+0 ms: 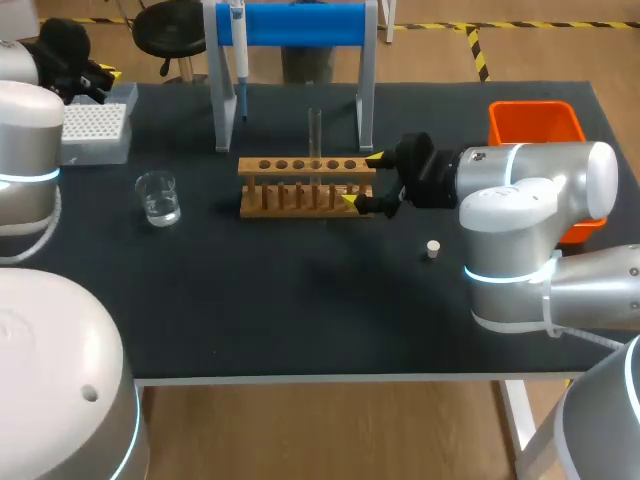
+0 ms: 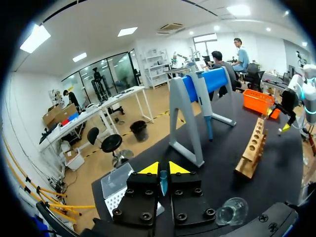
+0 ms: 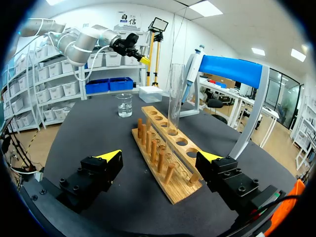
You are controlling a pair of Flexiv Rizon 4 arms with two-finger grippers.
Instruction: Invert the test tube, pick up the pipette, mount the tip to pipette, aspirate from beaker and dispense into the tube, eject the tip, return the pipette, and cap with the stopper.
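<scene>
Currently, head view: right gripper sits mid-frame with its fingers spread wide, straddling the right end of the wooden rack. Test tube stands upright in a rack hole. Stopper lies on the table, lower right of the rack and apart from it. Beaker with clear liquid is left of centre. Pipette hangs on the blue stand at top centre. Tip box is upper left, with the left gripper just above it. Orange bin is upper right.

Left wrist view: left gripper's fingers are closed on a small clear item, likely a pipette tip. Tip box lies under it, beaker just beside it. Stand, pipette and rack are ahead.

Right wrist view: fingers stand wide apart on either side of the rack's near end, neither touching it. Test tube is upright in a hole ahead of the gripper. Beaker and tip box are beyond the rack.
</scene>
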